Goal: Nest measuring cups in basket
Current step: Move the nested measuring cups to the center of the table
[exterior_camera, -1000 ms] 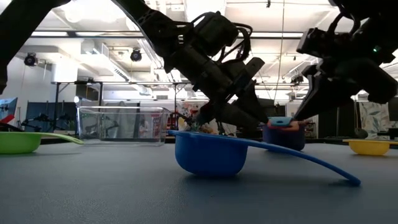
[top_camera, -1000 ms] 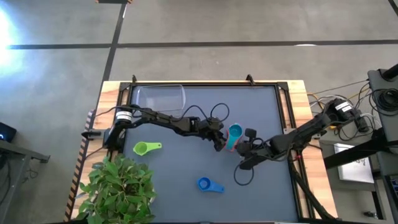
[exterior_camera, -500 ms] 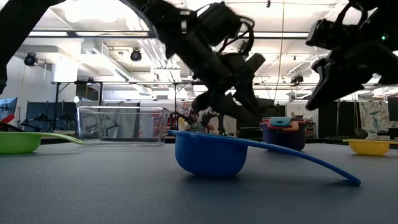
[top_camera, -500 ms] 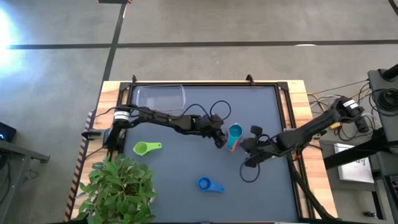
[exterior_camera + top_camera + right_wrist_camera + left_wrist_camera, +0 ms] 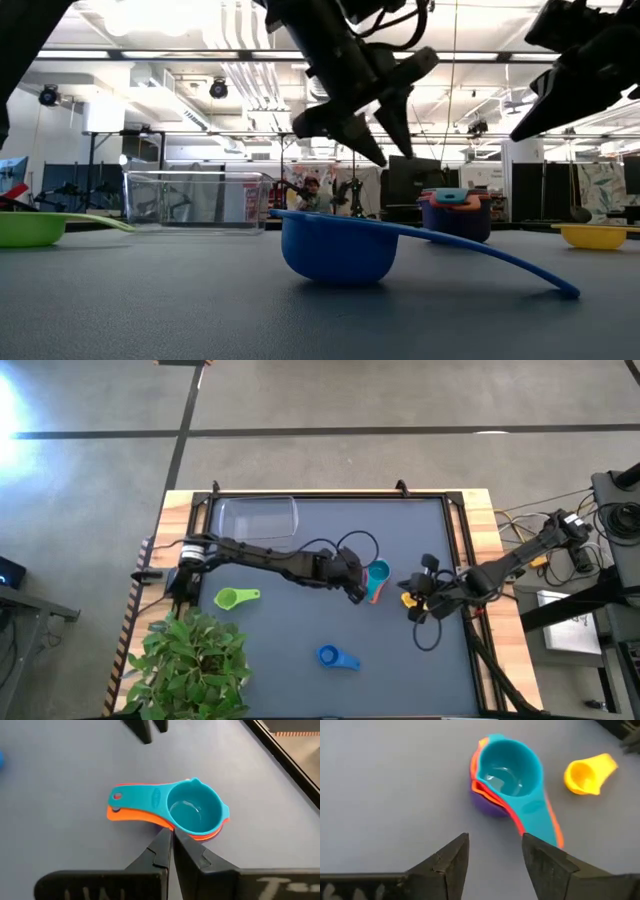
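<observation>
The dark left arm is reaching from the table's left edge across to the middle, its two-finger left gripper point(image 5: 357, 588) hanging above the surface with fingers point(image 5: 451, 862) parted and empty. The dark right arm is stretching in from the right edge, its right gripper point(image 5: 413, 600) raised, fingers point(image 5: 161, 851) pressed together.

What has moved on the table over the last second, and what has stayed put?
Both hands drew away from the stacked cups: the left hand rose, open and empty; the right hand, shut, pulled back rightward, uncovering the yellow cup. The stack, green cup, blue cup and tub stayed.
</observation>
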`<action>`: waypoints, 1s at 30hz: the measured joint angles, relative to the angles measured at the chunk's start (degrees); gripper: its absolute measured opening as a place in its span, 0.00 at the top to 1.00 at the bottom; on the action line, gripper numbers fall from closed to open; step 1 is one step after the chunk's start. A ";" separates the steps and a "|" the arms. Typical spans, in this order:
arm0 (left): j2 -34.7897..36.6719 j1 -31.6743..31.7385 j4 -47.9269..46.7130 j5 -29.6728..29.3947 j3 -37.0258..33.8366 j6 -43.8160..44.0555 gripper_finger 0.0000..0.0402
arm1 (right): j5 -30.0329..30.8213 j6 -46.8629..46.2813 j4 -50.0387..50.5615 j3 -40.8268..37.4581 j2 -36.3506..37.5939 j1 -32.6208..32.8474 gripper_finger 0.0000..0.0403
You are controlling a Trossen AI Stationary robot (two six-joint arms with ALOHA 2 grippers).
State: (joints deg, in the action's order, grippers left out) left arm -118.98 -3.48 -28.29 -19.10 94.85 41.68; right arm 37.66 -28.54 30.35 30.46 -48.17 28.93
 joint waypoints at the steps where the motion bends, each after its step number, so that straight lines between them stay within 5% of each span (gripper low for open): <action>1: 0.00 -0.36 0.41 0.22 0.00 0.11 0.57 | 0.03 -0.01 -0.10 0.00 0.22 0.19 0.98; 15: -5.47 -1.82 5.72 -2.40 3.40 3.93 0.29 | -0.14 0.50 -0.46 -0.07 1.51 0.86 0.98; 30: -25.31 -3.07 -27.39 -6.51 39.65 3.87 0.28 | -0.35 0.84 -0.13 -0.07 1.57 1.20 0.98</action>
State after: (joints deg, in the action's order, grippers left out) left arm -144.29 -6.55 -55.68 -25.60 134.50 45.55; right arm 37.31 -27.70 30.22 30.39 -46.60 30.13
